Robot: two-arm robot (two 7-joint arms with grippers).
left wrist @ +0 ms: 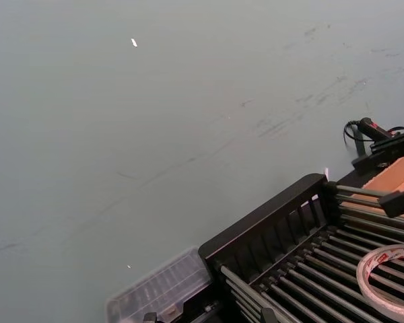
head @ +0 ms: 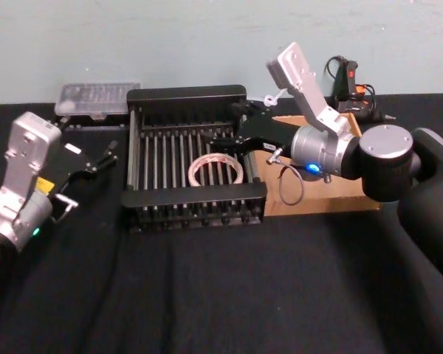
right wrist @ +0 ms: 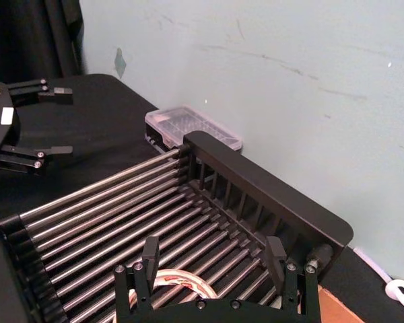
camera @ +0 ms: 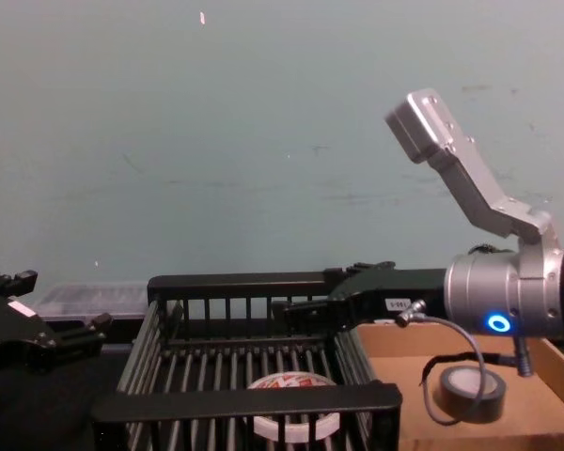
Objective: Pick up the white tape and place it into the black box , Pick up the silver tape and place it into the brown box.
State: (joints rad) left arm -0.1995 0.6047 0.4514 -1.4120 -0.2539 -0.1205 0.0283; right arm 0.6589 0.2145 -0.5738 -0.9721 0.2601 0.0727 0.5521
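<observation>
The white tape (head: 215,171) lies flat on the bars inside the black box (head: 186,197), toward its right side; the tape (camera: 296,406) also appears low in the chest view. My right gripper (head: 223,125) hovers open and empty over the crate's right part, its fingers (right wrist: 150,254) just above the tape (right wrist: 178,277). The silver tape (camera: 472,391) stands inside the brown box (camera: 545,423), right of the crate and under my right wrist. My left gripper (head: 103,156) rests open and empty left of the crate.
A clear plastic case (head: 96,99) sits left of the crate's far left corner. A black and orange tool (head: 347,80) with cables stands behind the brown box (head: 321,200). Black cloth covers the table, with free room in front. A pale wall is close behind.
</observation>
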